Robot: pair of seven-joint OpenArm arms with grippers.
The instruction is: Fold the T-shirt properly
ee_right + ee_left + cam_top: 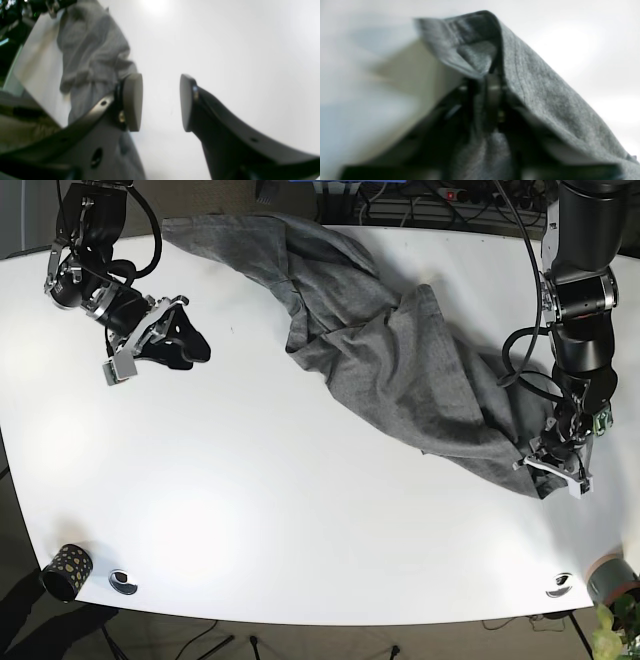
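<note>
Two arms are seen over a white table (300, 520), and between them a grey T-shirt (400, 370) is spread in a crumpled, elongated heap. The garment runs diagonally in the base view from the far edge of the table, near its middle, down to the right side of that view, with heavy folds bunched along its length.

The left gripper (556, 463) is set at the lower end of the cloth, and its jaws are clamped on a fold of the T-shirt (545, 95). In the left wrist view the fabric is seen draped over the closed fingers and rising to a peak above them (the picture is blurred, so the exact edge being held cannot be made out).

The right gripper (150, 345) is held above bare table, well apart from the shirt, on the left of the base view. Its pads (132, 101) are separated, with nothing between them; the T-shirt (92, 57) is visible only beyond the fingers.

A dark patterned cup (65, 570) is placed near the table's front corner.
</note>
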